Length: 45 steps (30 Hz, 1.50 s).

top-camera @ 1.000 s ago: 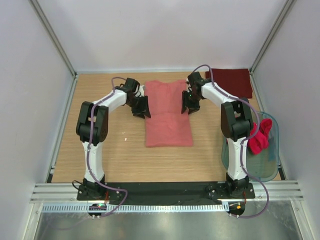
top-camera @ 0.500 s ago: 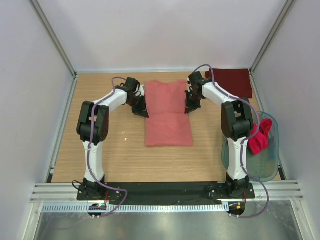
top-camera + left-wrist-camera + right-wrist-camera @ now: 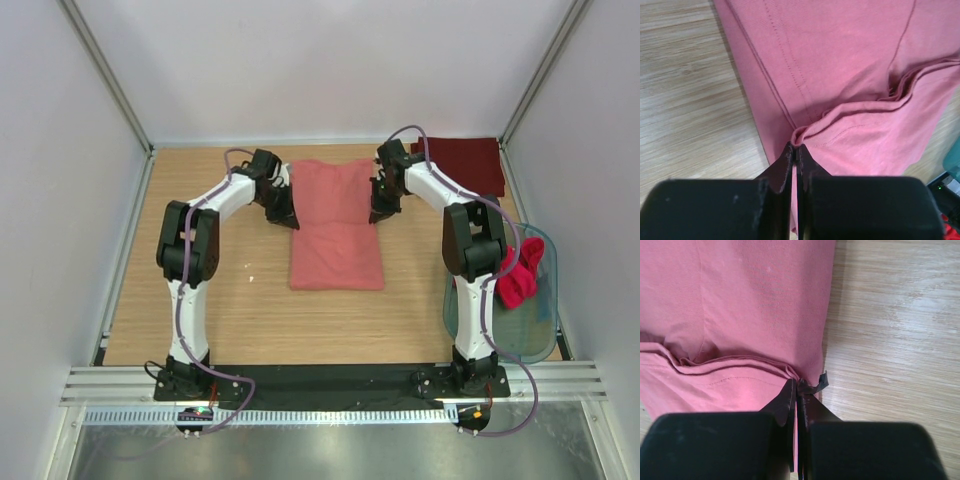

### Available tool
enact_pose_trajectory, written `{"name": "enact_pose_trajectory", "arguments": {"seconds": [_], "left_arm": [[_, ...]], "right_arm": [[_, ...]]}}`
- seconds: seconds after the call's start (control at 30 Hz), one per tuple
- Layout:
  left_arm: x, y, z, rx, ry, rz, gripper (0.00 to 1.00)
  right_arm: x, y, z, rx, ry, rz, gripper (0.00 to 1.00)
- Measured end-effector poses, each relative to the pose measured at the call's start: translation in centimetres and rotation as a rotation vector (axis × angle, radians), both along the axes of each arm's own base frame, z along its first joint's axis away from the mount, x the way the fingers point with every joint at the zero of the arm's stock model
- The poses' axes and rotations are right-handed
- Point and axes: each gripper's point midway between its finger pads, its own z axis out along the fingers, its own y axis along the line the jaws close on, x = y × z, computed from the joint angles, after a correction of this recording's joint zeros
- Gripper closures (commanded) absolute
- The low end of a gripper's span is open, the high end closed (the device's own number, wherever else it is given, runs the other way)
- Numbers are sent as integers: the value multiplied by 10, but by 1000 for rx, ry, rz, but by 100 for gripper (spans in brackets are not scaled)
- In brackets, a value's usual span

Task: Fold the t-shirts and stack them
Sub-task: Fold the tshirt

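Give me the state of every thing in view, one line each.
salmon-pink t-shirt: flat on the table, partly folded, pinched at both side edges
dark maroon t-shirt: folded, flat at the far right corner
plastic tub: near right, holding crumpled cloth
red-pink t-shirt: crumpled, unfolded, in the plastic tub
left gripper: shut on the salmon-pink t-shirt's left edge
right gripper: shut on its right edge

Wooden tabletop (image 3: 230, 310), pale grain, fills centre of frame. White panels enclose it: back wall (image 3: 330, 70) across top, left wall (image 3: 60, 250), right wall (image 3: 605, 180). Aluminium posts (image 3: 108, 75) slant in from upper corners. Black base plate (image 3: 330, 378) and slotted metal rail (image 3: 330, 415) along lower edge; brushed metal sheet (image 3: 330, 452) at bottom. Lighting even, diffuse; shadows soft.
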Motion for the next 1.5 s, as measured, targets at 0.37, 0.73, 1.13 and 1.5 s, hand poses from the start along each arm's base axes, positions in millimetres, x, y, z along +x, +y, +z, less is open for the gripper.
{"name": "enact_pose_trajectory", "arguments": {"seconds": [0.37, 0.73, 1.13, 1.5], "left_arm": [[4, 10, -15, 67, 14, 32, 62], [-22, 16, 43, 30, -49, 81, 72], [-35, -29, -1, -133, 60, 98, 94], [-34, -32, -27, -122, 113, 106, 97]], "right_arm": [[14, -5, 10, -22, -14, -14, 66], [-4, -10, 44, -43, -12, -3, 57], [-122, 143, 39, 482, 164, 98, 99], [-173, 199, 27, 606, 241, 215, 99]]}}
